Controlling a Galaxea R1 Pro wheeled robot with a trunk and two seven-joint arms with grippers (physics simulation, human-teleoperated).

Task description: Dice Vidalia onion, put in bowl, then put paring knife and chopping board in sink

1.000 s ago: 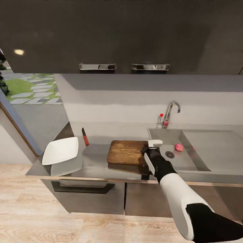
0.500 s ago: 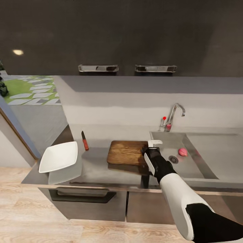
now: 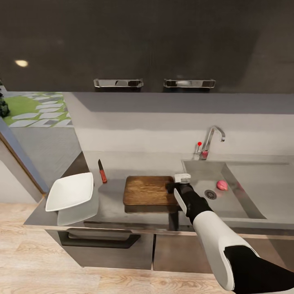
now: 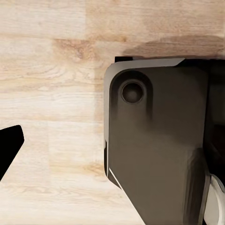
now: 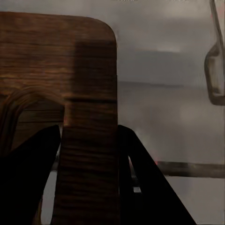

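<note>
In the head view, the chopping board (image 3: pixel 149 190) hovers a little above the countertop (image 3: pixel 110 202), casting a shadow below it. My right gripper (image 3: pixel 177 186) is shut on the board's right end, beside the sink (image 3: pixel 196 170). In the right wrist view the board's (image 5: pixel 70 84) edge is pinched between two dark fingers (image 5: pixel 28 178). The pinkish Vidalia onion (image 3: pixel 222 185) lies in the sink basin near the drain. Left of the board, the red-handled paring knife (image 3: pixel 101 171) rests on the counter. The white bowl (image 3: pixel 70 191) stands at the counter's left end. A dark fingertip (image 4: pixel 9 150) shows in the left wrist view.
A chrome faucet (image 3: pixel 212 139) with a red-tipped lever rises behind the sink, and a drainboard (image 3: pixel 261 183) extends to its right. Dark wall cabinets (image 3: pixel 155 45) hang overhead. The left wrist view looks down at wooden floor (image 4: pixel 51 70) and the robot's dark base (image 4: pixel 154 150).
The view shifted at first. Since then my right gripper has carried the chopping board a little to the left, away from the sink. Onion, knife and bowl stayed put.
</note>
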